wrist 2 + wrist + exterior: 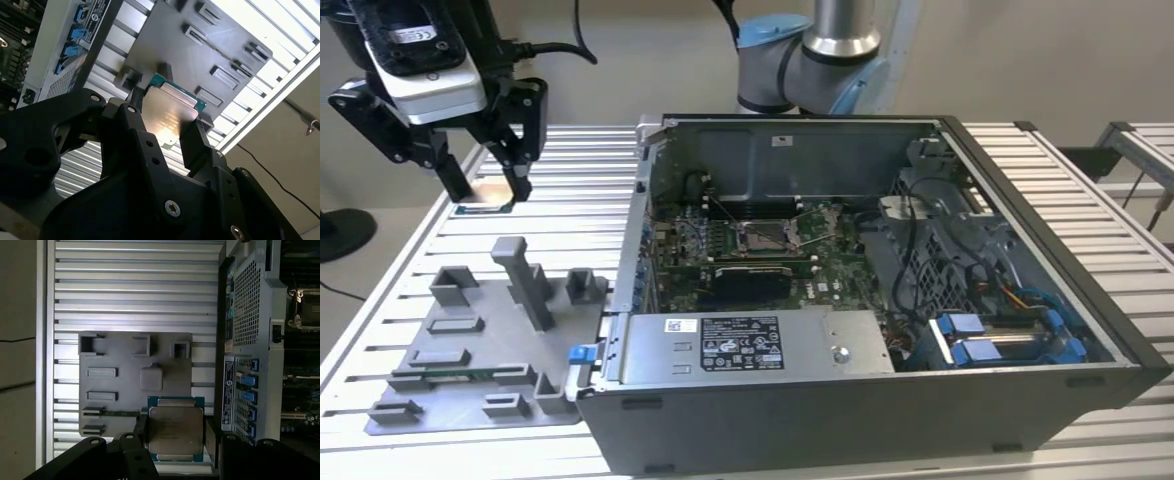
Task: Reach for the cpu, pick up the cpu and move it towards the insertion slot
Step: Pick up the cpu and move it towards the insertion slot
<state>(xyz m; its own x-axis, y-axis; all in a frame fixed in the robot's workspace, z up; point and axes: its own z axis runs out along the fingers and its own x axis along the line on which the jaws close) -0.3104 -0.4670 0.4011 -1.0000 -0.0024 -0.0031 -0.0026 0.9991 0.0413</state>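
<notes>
The cpu [483, 197] [167, 112] [175, 430], a flat square chip with a silvery face and green rim, is lifted off the table with my gripper [488, 192] [165, 125] [175, 437] shut on its two opposite edges. In the exterior view the gripper hangs at the far left, above the ribbed table behind the grey fixture plate [467, 350]. The insertion slot [767, 235] [302, 310], a silver-framed socket on the green board, lies inside the open computer case [854, 400], well to the exterior view's right of the gripper.
The grey fixture plate [130, 405] [165, 45] carries several upright blocks and holders, one tall post [527, 280] among them. The case's metal wall [640, 230] stands between the gripper and the socket. The arm's base [814, 60] rises behind the case.
</notes>
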